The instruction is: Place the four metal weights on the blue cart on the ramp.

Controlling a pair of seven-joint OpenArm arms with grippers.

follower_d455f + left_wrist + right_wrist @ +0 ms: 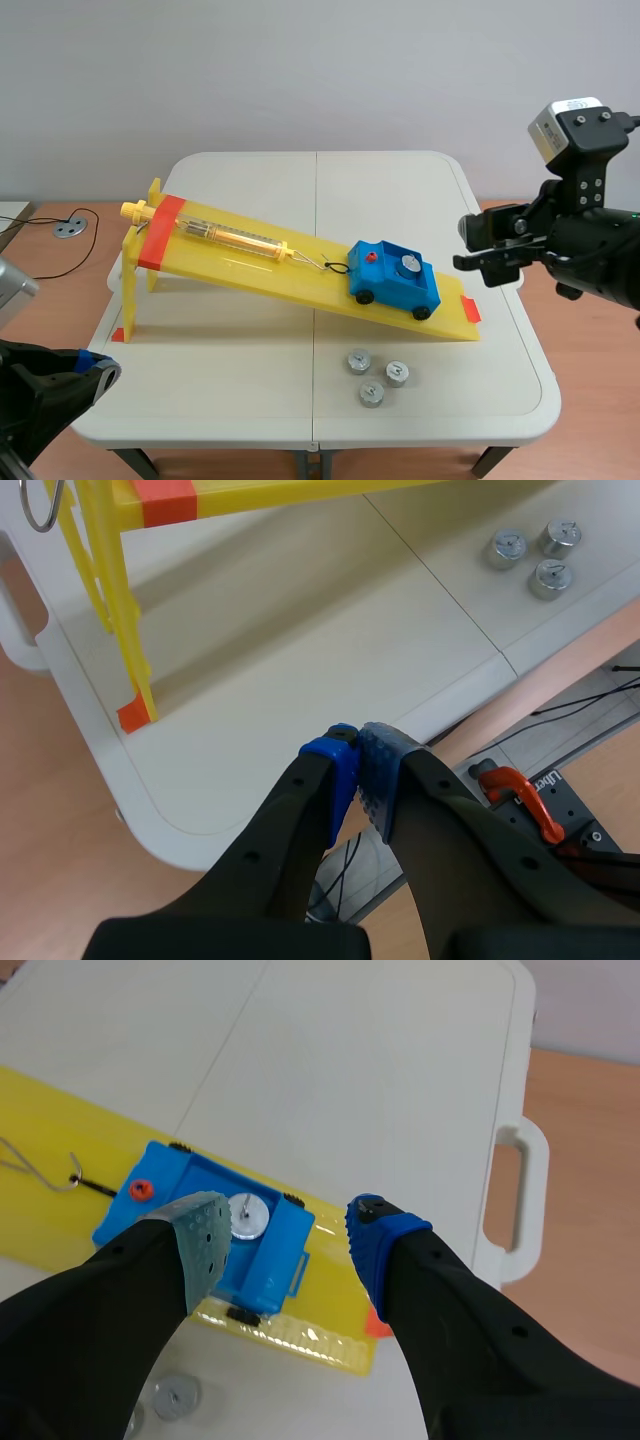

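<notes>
A blue cart [393, 281] sits low on the yellow ramp [300, 270], tied by a hook to a spring scale. One metal weight [408, 264] lies in the cart's tray, also seen as the weight [249, 1214] in the cart [205, 1230] under my right gripper. Three more weights [377, 376] stand on the table in front of the ramp, and show as the weights [534, 555] far ahead of my left gripper. My right gripper [478, 248] hovers open, up and to the right of the cart. My left gripper [358, 755] is shut on nothing, over the table's near left corner.
The ramp's raised end rests on yellow legs [112, 600] with orange tape at the left. The white folding table [250, 380] has a carry handle [522, 1200] at its right edge. A black clamp base with an orange lever [520, 795] lies on the floor below the left gripper.
</notes>
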